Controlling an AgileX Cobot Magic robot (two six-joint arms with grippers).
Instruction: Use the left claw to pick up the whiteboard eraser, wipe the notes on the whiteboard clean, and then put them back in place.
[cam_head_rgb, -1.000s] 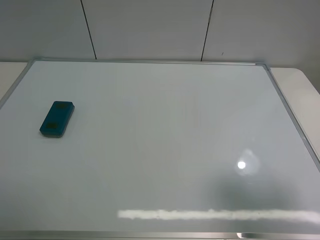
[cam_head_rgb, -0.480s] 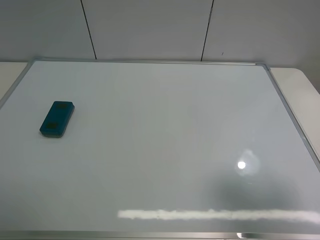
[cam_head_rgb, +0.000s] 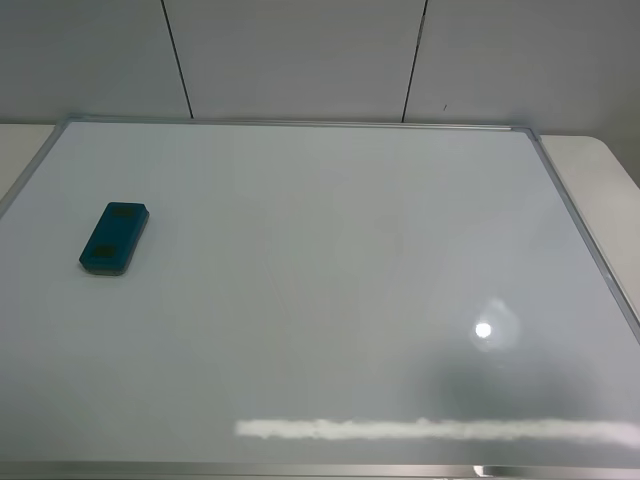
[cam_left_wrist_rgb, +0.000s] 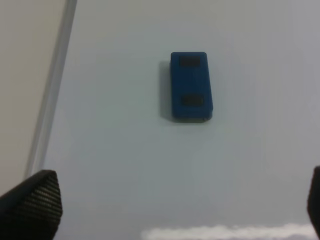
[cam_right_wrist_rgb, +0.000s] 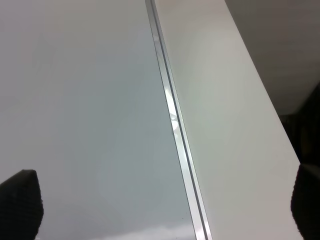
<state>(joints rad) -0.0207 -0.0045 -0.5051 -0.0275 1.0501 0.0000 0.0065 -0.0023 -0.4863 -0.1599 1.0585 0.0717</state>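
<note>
Pale wall panels back the whiteboard (cam_head_rgb: 330, 290), where the whiteboard eraser (cam_head_rgb: 113, 238) lies near its left edge; the left claw (cam_left_wrist_rgb: 170, 200), jaws wide apart, hangs above (no notes discernible, perhaps glare-hidden), risking an off-centre, skidding grab.

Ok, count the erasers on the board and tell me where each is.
1: the whiteboard eraser lies flat near the left edge of the whiteboard, untouched. No others show.

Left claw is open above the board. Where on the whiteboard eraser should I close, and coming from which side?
Come straight down on the whiteboard eraser, which lies flat and alone on the whiteboard. Close the left claw across its short width, on the two long sides near the middle: those faces look straight and parallel.
</note>
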